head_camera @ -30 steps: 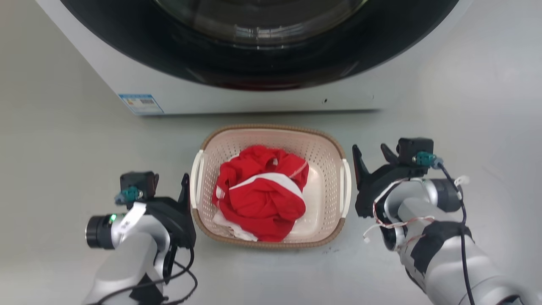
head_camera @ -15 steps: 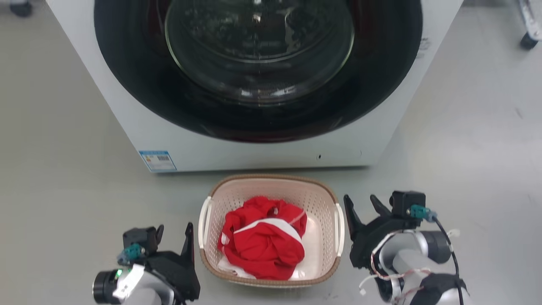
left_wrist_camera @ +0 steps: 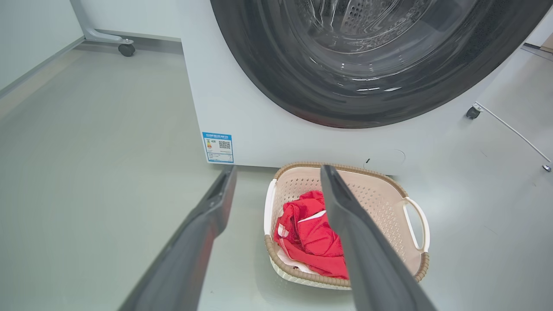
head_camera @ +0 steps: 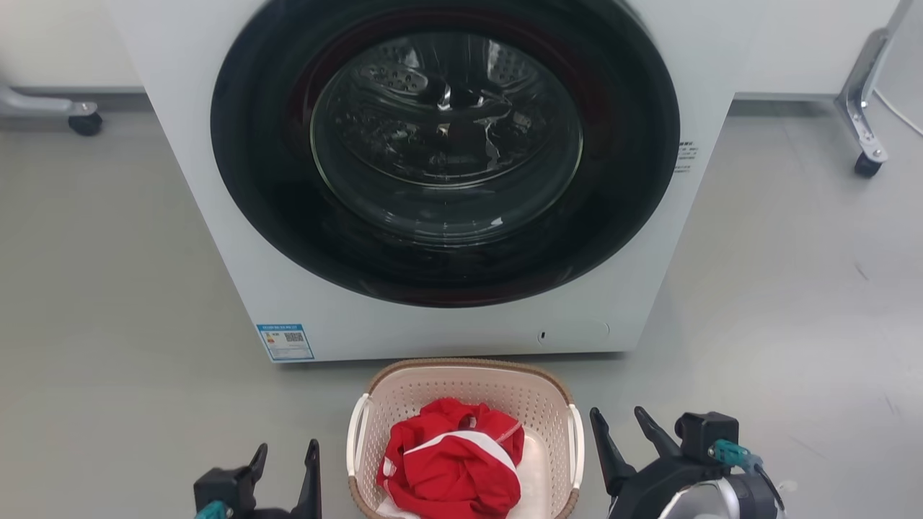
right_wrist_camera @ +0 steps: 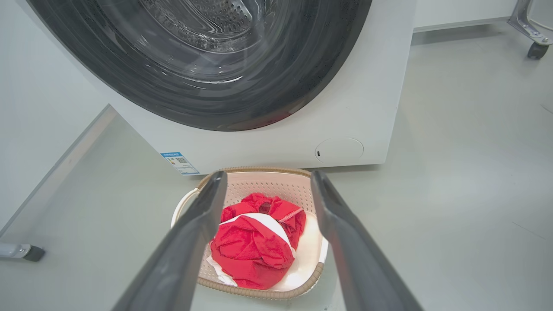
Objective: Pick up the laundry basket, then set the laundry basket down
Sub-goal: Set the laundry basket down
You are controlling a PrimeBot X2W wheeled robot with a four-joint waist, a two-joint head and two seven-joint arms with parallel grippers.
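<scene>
The laundry basket [head_camera: 425, 395], pale pink-beige with a brown woven rim and white side handles, stands on the grey floor just in front of the washer. A red and white garment [head_camera: 451, 465] lies in its left and middle part. My left gripper [head_camera: 286, 450] is open at the basket's left side, apart from the left handle. On the other side my right gripper [head_camera: 616, 414] is open too, a small gap off the right handle. In the left wrist view the laundry basket [left_wrist_camera: 380, 203] lies below and beyond the open left gripper [left_wrist_camera: 278, 169]. The right wrist view shows the laundry basket [right_wrist_camera: 268, 185] beyond the open right gripper [right_wrist_camera: 269, 173].
A white front-loading washer [head_camera: 447, 166] with a dark round door, shut, rises right behind the basket. Wheeled frame legs stand at the far left [head_camera: 85, 122] and far right [head_camera: 865, 164]. Bare grey floor lies on both sides of the washer.
The head camera has risen and tilted up: basket and grippers now sit lower and smaller, and the whole washer door shows. Both grippers stay open beside the basket, which rests on the floor.
</scene>
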